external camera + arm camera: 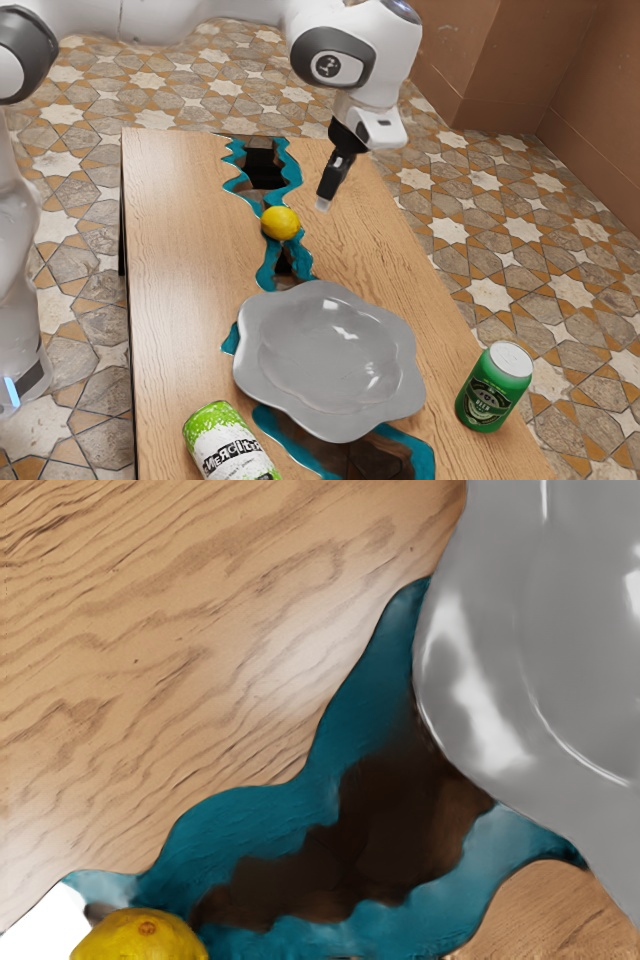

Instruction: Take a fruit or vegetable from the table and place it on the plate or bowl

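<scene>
A yellow lemon (281, 222) lies on the blue resin strip running down the middle of the wooden table (180, 260). My gripper (324, 203) hangs just to the exterior view's right of the lemon, slightly above it, tilted and holding nothing. A wavy-rimmed grey plate (330, 360) sits empty on the table, nearer the front than the lemon. In the wrist view the lemon (135, 937) pokes in just under my hand, and the grey plate (540, 660) lies further ahead across the blue and brown strip.
A green can (493, 386) stands upright at the table's front right edge. A white and green can (228, 442) lies at the front, left of the plate. Dark gaps open in the resin strip (262, 165) behind the lemon.
</scene>
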You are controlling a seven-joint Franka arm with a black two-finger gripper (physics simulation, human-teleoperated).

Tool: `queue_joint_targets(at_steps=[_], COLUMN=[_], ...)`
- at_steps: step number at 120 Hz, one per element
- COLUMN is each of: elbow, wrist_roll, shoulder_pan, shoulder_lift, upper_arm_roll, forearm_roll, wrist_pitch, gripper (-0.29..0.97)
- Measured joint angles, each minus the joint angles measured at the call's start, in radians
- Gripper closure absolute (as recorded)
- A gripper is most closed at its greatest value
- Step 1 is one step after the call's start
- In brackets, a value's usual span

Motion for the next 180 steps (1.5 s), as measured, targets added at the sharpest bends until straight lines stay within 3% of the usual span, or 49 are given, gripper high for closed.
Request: queue_joint_targets(at_steps=[37, 64, 123, 180], elbow=[-0.289, -0.416, -0.505, -0.526], wrist_roll=[0.21, 0.307, 0.426, 0.453], shoulder_pan=[0.04, 0.039, 0.04, 0.038], shoulder_lift=[-0.184, -0.204, -0.236, -0.226], upper_arm_roll=[0.11, 0.159, 0.245, 0.249], forearm_roll=[-0.013, -0.007, -0.009, -0.014], wrist_pitch=[0.21, 0.326, 0.431, 0.492], gripper=[0.0, 0.0, 0.0, 0.0])
